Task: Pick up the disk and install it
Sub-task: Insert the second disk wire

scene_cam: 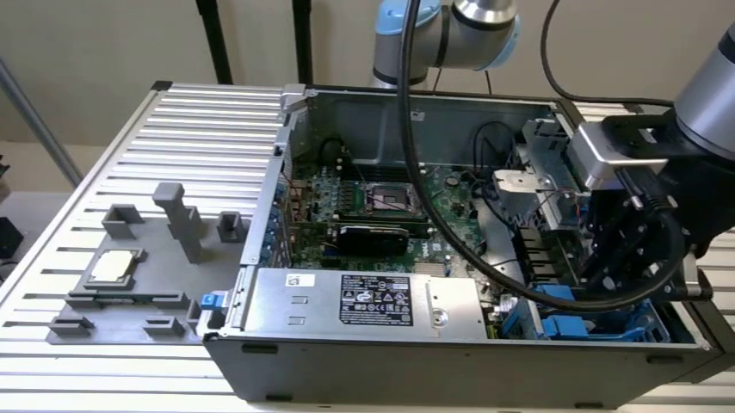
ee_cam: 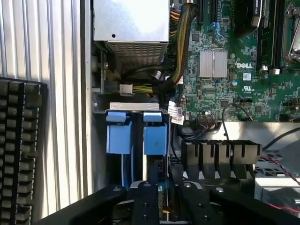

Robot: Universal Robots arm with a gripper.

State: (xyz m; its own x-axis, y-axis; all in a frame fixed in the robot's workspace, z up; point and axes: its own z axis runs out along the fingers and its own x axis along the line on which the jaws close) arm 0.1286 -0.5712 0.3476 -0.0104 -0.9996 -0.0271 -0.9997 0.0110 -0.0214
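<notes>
— Wrist view first: what's nearest?
— The gripper (ee_cam: 161,197), black fingers (ee_cam: 143,201) clamped on the disk (ee_cam: 155,140), which stands on edge in the drive bay, blue carrier uppermost.
— Beyond it?
— A second blue carrier (ee_cam: 118,138) beside it, then the green motherboard (ee_cam: 234,70).

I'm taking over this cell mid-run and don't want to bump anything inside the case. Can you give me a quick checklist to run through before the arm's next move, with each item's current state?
1. Gripper is over the drive bay corner of the computer case: ok.
2. Blue carrier tabs sit side by side in the bay slots: ok.
3. Disk fully seated in its slot: cannot tell, its body is hidden below the fingers.
4. Whether the gripper is grasping the disk: cannot tell.
5. Thick black cable loops across the case near the gripper: not ok, snag risk.
6. Power supply box lies clear of the bay: ok.
</notes>
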